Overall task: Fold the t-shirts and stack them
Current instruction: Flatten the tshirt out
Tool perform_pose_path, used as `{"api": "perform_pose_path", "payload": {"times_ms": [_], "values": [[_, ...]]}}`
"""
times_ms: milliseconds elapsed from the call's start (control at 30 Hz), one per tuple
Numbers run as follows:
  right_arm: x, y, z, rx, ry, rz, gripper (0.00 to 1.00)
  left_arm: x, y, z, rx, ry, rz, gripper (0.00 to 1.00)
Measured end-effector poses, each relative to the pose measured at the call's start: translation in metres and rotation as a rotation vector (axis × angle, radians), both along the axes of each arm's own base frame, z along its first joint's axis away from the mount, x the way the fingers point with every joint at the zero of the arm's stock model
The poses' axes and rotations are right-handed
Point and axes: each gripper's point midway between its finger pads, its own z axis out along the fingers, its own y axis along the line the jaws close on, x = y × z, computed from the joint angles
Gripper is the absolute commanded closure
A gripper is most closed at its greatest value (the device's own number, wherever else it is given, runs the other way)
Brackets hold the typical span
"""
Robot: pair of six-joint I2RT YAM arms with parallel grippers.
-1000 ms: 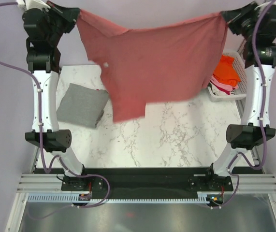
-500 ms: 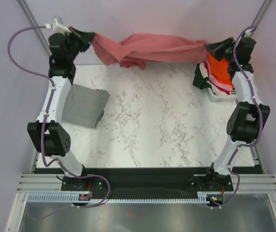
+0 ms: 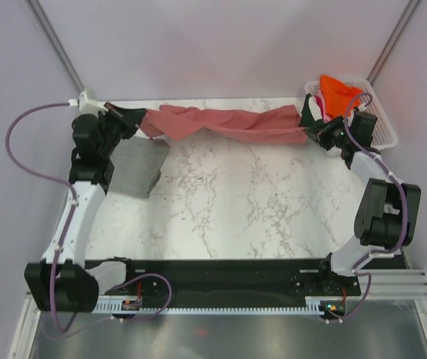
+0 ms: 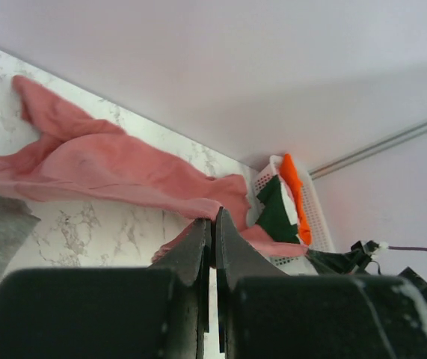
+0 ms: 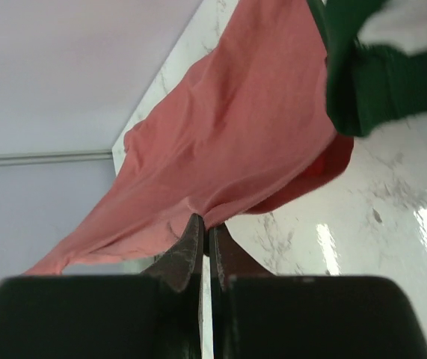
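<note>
Grey tee [image 3: 134,166] lies folded, judged done. Left gripper [image 3: 141,122] and right gripper [image 3: 309,131] each pinch the salmon-pink tee [image 3: 228,123], bunched and not yet folded. Other tees [image 3: 339,93] sit in the basket [image 3: 384,127].

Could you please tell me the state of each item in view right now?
salmon-pink t-shirt: unfolded, bunched into a band, held at both ends.
grey t-shirt: folded.
basket: full of unfolded tees.
left gripper: fingers shut on the salmon-pink t-shirt.
right gripper: fingers shut on the salmon-pink t-shirt.
</note>
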Motion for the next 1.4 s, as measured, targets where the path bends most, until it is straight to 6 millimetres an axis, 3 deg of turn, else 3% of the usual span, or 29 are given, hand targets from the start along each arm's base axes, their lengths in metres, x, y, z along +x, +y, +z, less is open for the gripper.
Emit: {"api": "perform_pose_path", "payload": {"times_ms": [67, 133, 300, 400, 533, 667, 833, 1033, 1400], "values": [[-0.019, 0.002, -0.008, -0.019, 0.007, -0.002, 1.0, -0.026, 0.0, 0.001, -0.013, -0.031, 0.002, 0.98], [-0.04, 0.004, -0.016, -0.04, 0.024, -0.006, 1.0, -0.043, 0.0, -0.015, -0.022, -0.01, 0.005, 0.98], [-0.08, -0.001, -0.027, -0.125, 0.052, -0.035, 1.0, -0.065, 0.001, -0.084, -0.025, 0.137, 0.008, 0.98], [-0.104, -0.014, -0.026, -0.178, 0.048, -0.071, 1.0, -0.081, -0.001, -0.121, -0.025, 0.223, -0.003, 0.98], [-0.132, -0.044, -0.033, -0.223, 0.065, -0.151, 1.0, -0.098, -0.007, -0.144, -0.032, 0.269, -0.04, 0.98], [-0.163, -0.064, -0.055, -0.24, 0.123, -0.208, 1.0, -0.112, -0.012, -0.153, -0.035, 0.298, -0.075, 0.98], [-0.195, -0.047, -0.072, -0.251, 0.146, -0.159, 1.0, -0.147, -0.008, -0.143, -0.025, 0.27, -0.05, 0.98], [-0.216, -0.038, -0.062, -0.306, 0.107, -0.136, 1.0, -0.19, -0.001, -0.115, -0.023, 0.127, -0.011, 0.98], [-0.232, -0.04, -0.048, -0.353, 0.102, -0.184, 1.0, -0.197, 0.001, -0.154, -0.022, 0.299, 0.005, 0.98]]}}
